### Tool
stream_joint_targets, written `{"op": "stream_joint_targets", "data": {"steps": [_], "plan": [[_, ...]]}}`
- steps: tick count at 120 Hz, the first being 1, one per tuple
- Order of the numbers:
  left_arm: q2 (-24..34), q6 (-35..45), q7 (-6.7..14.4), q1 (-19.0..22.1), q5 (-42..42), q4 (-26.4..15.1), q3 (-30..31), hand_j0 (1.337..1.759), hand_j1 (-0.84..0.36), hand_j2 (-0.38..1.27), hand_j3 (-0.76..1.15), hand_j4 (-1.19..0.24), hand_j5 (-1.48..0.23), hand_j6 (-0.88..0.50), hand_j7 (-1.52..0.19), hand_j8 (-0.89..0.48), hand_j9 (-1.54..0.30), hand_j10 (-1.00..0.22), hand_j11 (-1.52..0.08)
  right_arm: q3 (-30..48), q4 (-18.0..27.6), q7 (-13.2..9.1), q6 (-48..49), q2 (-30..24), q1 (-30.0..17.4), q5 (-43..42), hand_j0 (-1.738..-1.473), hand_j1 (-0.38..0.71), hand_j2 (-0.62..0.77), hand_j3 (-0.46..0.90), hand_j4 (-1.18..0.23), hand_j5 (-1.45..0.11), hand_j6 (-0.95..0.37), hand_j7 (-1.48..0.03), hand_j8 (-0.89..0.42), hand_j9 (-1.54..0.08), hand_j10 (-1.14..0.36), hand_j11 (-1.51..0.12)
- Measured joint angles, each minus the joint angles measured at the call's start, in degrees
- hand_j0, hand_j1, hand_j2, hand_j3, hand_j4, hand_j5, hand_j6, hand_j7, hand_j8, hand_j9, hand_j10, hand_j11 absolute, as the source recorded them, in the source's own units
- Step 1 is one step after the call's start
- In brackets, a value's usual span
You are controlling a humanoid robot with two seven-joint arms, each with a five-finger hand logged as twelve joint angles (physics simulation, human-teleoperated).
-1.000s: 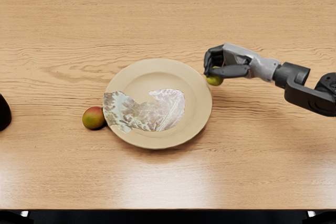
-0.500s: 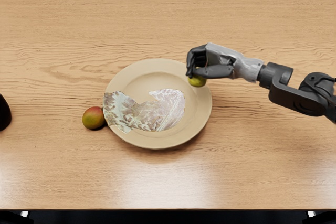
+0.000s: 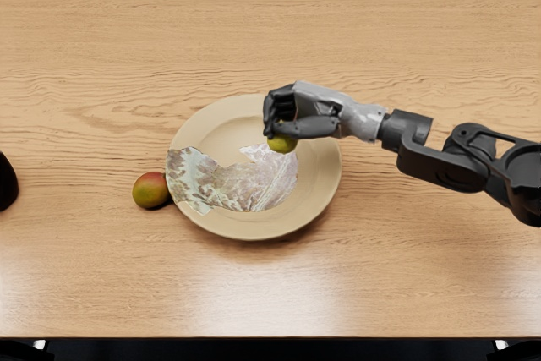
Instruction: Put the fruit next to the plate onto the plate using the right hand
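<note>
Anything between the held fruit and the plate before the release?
Nothing solid. The right hand grips the green fruit over the plate. Only a flat leaf lies on the plate beneath it, so the fruit may land on the leaf's upper edge.

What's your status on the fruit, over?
Right robot hand shut on green fruit, held over the plate. Left robot hand not in view; dark rounded object a sliver at left edge, unreadable. Leafy sheet on plate beneath; red-green fruit beside plate's left rim.

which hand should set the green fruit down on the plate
Right. The right hand grips the green fruit over the plate. The left hand is not in view.
</note>
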Motion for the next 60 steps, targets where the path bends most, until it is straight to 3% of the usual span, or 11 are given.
{"op": "stream_joint_targets", "data": {"steps": [27, 60], "plan": [[0.0, 0.0, 0.0, 0.0, 0.0, 0.0, 0.0, 1.658, 0.35, 0.00, 0.00, 0.00, 0.00, 0.00, 0.00, 0.00, 0.00, 0.00, 0.00, -0.2, 0.0, -0.3, -0.1, 0.4, -0.3, 0.0, -1.650, 0.54, -0.14, 0.00, -0.72, -0.98, -0.73, -0.95, -0.71, -0.99, -0.46, -0.98], [0.0, 0.0, 0.0, 0.0, 0.0, 0.0, 0.0, 1.658, 0.35, 0.00, 0.00, 0.00, 0.00, 0.00, 0.00, 0.00, 0.00, 0.00, 0.00, 0.4, 0.0, -3.0, -0.8, 0.3, -0.3, 3.2, -1.656, 0.21, -0.09, 0.00, -0.46, -0.61, -0.46, -0.60, -0.46, -0.61, -0.39, -0.61]]}}
